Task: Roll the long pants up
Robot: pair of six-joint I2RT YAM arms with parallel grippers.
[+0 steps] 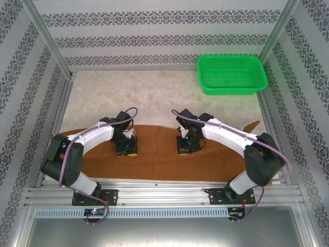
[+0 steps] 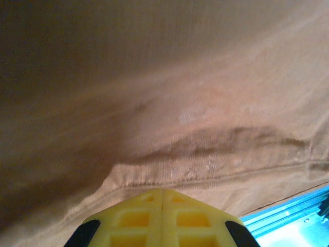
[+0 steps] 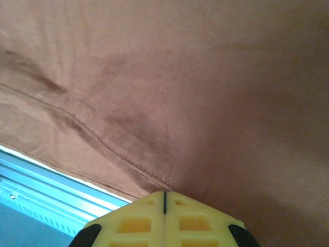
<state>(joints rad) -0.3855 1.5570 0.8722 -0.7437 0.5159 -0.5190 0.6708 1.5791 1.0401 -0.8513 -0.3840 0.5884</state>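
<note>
Since the long pants (image 1: pixel 164 162) lie spread flat and lengthwise across the near half of the desk (image 1: pixel 154 98), one end reaching the left wall and the other tapering off to the right, you need a roll that starts square. Both sets of jaws have closed on the cloth near its middle, the left jaws and the right jaws side by side with a stretch of cloth between them. Both are closed, fingertip to fingertip; neither wrist view lets you tell whether a pinch of cloth is caught between them. A stitched seam (image 3: pixel 103 141) runs just ahead of the right jaws, and a shallow pucker (image 2: pixel 216 141) sits in front of the left jaws. In my judgement, before you lift higher or fold here, check that both sides hold the same layer. Then raise them together and level, and keep the near hem off the metal rail (image 1: pixel 164 191). The green basket (image 1: pixel 232 74) in the far right corner stands well apart.
</note>
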